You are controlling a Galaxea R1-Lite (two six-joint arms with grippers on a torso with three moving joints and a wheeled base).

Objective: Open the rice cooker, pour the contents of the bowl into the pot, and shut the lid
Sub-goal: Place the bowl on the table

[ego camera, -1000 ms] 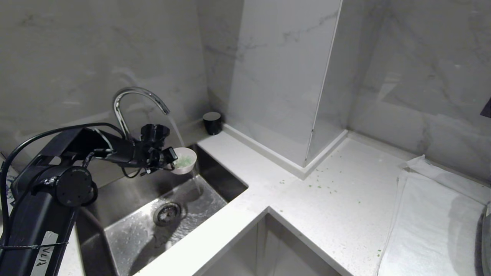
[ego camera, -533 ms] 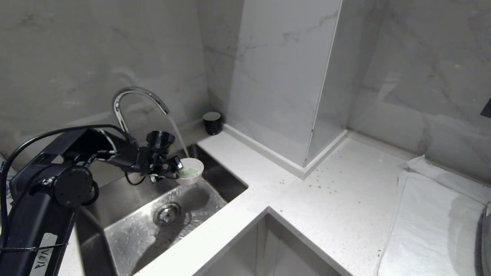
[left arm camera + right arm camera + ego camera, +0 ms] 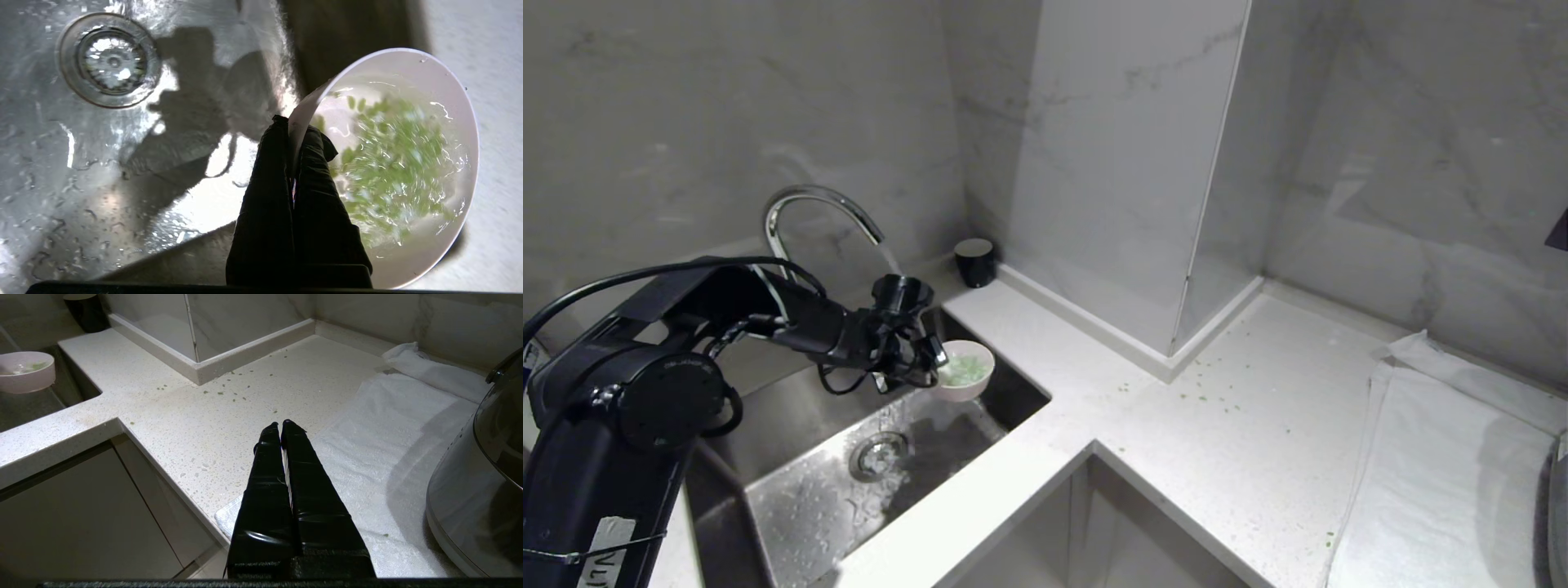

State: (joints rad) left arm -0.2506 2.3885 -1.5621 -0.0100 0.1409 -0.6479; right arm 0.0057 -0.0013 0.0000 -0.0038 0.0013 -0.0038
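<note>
I have the left hand (image 3: 935, 359) out over the steel sink (image 3: 792, 498), clenched on the near rim of the bowl (image 3: 968, 371); in the left wrist view one finger (image 3: 265, 196) sits outside the wall and the other inside, with the rim pinched between them. The bowl hangs from that grip just beyond the fingertips, above the sink's far right corner and close to the tabletop (image 3: 1241, 425) edge. It is held roughly level. The contents (image 3: 388, 163) lie in it as green bits under clear water, spread across the white inside. The sink drain (image 3: 110, 61) sits below and off to the side of the hand, on a wet basin floor. The curved chrome faucet (image 3: 809, 208) stands behind the left arm; water is running from it. A small black cup (image 3: 974, 261) stands on the tabletop beyond the bowl, against the marble wall.

The right hand (image 3: 281, 424) hangs clear above the tabletop with its fingers pressed together on nothing. Ahead of it green bits are scattered over the bare surface. Beside it lies a white towel (image 3: 392, 457), and on the towel, at the edge of the right wrist view, stands the rice cooker (image 3: 478, 498), its dark lid (image 3: 502, 428) down. The cooker's inner pot is not visible
</note>
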